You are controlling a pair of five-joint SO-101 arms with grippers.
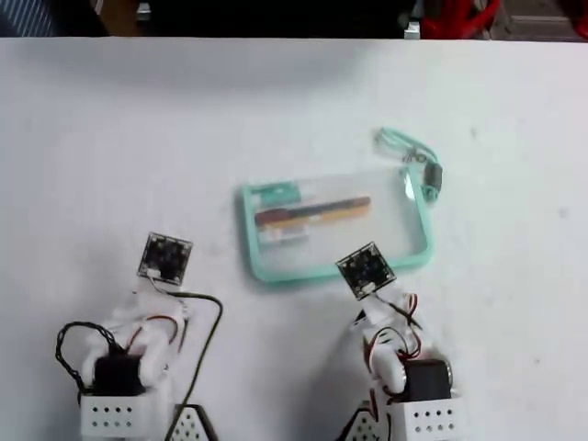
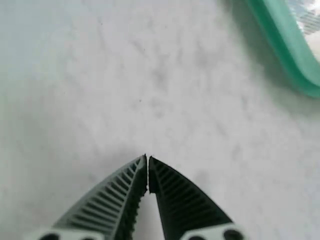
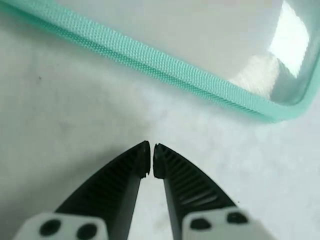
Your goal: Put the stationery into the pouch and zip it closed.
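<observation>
A clear pouch with a mint-green border lies flat in the middle of the white table, with stationery inside it: an orange and dark pen-like stick and a white piece. Its green strap and dark clip trail off its far right corner. My left gripper is shut over bare table, and the pouch's green edge shows off to one side. My right gripper is shut just short of the pouch's near border. Both arms sit at the table's near edge.
The white table stretches bare around the pouch. Beyond its far edge lie dark floor and a red object.
</observation>
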